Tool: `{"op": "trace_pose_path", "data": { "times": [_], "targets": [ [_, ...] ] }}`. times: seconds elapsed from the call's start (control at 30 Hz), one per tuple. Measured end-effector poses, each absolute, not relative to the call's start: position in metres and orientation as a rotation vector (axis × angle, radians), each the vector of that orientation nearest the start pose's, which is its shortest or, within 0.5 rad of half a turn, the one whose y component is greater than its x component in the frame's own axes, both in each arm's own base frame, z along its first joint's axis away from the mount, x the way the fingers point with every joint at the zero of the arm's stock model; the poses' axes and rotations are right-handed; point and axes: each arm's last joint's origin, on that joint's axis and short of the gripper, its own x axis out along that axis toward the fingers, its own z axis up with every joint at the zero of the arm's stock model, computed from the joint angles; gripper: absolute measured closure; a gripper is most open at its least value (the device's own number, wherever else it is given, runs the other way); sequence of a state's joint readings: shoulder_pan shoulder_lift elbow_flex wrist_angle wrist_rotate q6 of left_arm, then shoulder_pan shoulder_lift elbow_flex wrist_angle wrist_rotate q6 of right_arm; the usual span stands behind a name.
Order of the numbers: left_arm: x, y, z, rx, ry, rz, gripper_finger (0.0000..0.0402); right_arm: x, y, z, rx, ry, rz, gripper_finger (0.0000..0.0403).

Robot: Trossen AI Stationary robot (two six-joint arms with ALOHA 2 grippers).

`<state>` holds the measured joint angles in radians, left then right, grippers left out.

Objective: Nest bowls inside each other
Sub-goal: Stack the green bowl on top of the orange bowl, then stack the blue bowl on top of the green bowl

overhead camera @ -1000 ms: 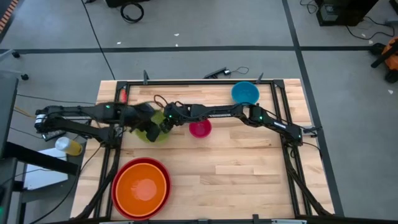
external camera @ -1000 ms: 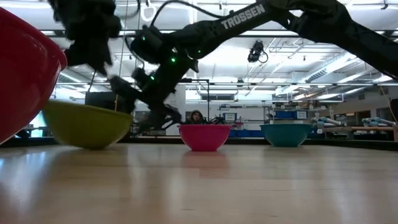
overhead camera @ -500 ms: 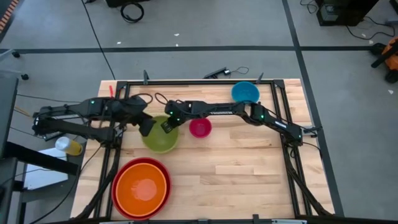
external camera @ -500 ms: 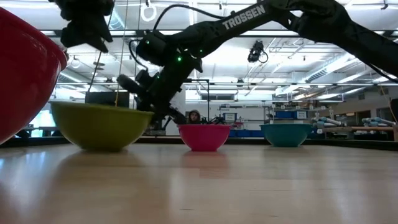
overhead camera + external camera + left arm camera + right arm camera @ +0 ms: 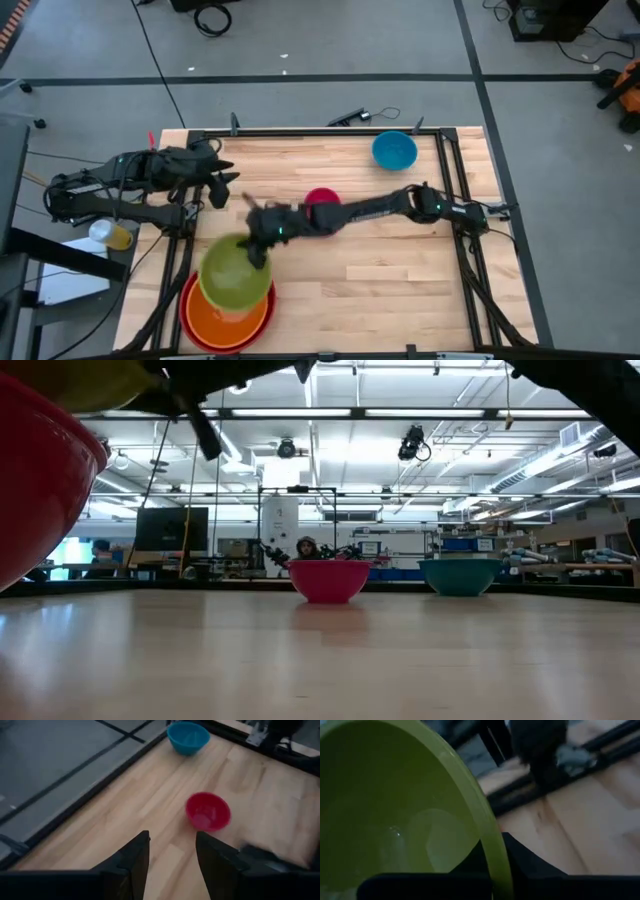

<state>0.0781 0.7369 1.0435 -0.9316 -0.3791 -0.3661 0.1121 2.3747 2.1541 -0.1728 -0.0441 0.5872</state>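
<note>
My right gripper [image 5: 258, 243] is shut on the lime green bowl [image 5: 234, 270] and holds it in the air over the orange bowl [image 5: 228, 315]. The orange bowl sits inside the red bowl [image 5: 190, 300] at the near left. In the low view the green bowl [image 5: 95, 382] hangs above the red bowl [image 5: 40, 480]. The small magenta bowl [image 5: 207, 811] stands on its base mid-table. The blue bowl [image 5: 394, 150] stands at the far right. My left gripper [image 5: 172, 855] is open, raised at the far left, and touches nothing. My right gripper holds the green bowl by its rim [image 5: 489, 845], on the side toward the table's right and far edges. One finger is inside the bowl and one finger [image 5: 525, 862] is outside. The fingers come slanting down from the table's right. The bowl is lifted clear of the table.
A black frame rail [image 5: 300, 132] runs along the table's far edge and down both sides. Bare wood [image 5: 380, 290] lies at the near right. My right arm [image 5: 370, 208] stretches across the table's middle, just in front of the magenta bowl.
My right gripper has lifted the green bowl off the table and swung it toward the near left, over the orange and red bowls. My left gripper has drawn away from the green bowl, up and toward the far left.
</note>
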Motion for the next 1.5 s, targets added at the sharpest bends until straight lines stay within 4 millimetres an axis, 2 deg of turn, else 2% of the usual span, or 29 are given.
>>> {"op": "trace_pose_path", "data": {
  "times": [0.07,0.13,0.33,0.43,0.57,0.77,0.9,1.03,1.2,1.3,1.4,1.5],
  "targets": [
    [0.116,0.021,0.356,-0.222,0.548,0.565,0.024,0.548,0.077,0.243,0.505,0.462,0.02,0.0372],
    [0.119,0.022,0.355,-0.21,0.552,0.569,0.024,0.548,0.085,0.24,0.492,0.463,0.017,0.037],
    [0.13,0.026,0.352,-0.239,0.573,0.601,0.024,0.548,0.095,0.227,0.487,0.479,-0.044,0.0346],
    [0.135,0.027,0.349,-0.297,0.575,0.624,0.0239,0.548,0.1,0.228,0.473,0.483,-0.015,0.0309],
    [0.139,0.027,0.347,-0.308,0.584,0.63,0.0239,0.547,0.101,0.228,0.462,0.498,0.022,0.0241],
    [0.141,0.027,0.346,-0.366,0.575,0.65,0.0239,0.544,0.093,0.227,0.486,0.559,0.007,0.015],
    [0.142,0.027,0.346,-0.413,0.562,0.665,0.0239,0.529,0.079,0.248,0.444,0.615,-0.13,0.0128],
    [0.15,0.028,0.34,-0.44,0.564,0.678,0.0239,0.506,0.057,0.267,0.294,0.747,-0.238,0.0134],
    [0.168,0.03,0.32,-0.489,0.583,0.706,0.0239,0.48,0.017,0.258,0.182,0.982,-0.349,0.0152],
    [0.176,0.031,0.313,-0.525,0.582,0.726,0.0239,0.458,-0.007,0.255,0.182,1.038,-0.4,0.0159],
    [0.183,0.032,0.31,-0.543,0.587,0.729,0.0239,0.427,-0.029,0.242,0.214,1.074,-0.439,0.0162],
    [0.185,0.032,0.309,-0.56,0.58,0.737,0.0239,0.385,-0.05,0.233,0.265,1.08,-0.494,0.0162]
  ]
}}
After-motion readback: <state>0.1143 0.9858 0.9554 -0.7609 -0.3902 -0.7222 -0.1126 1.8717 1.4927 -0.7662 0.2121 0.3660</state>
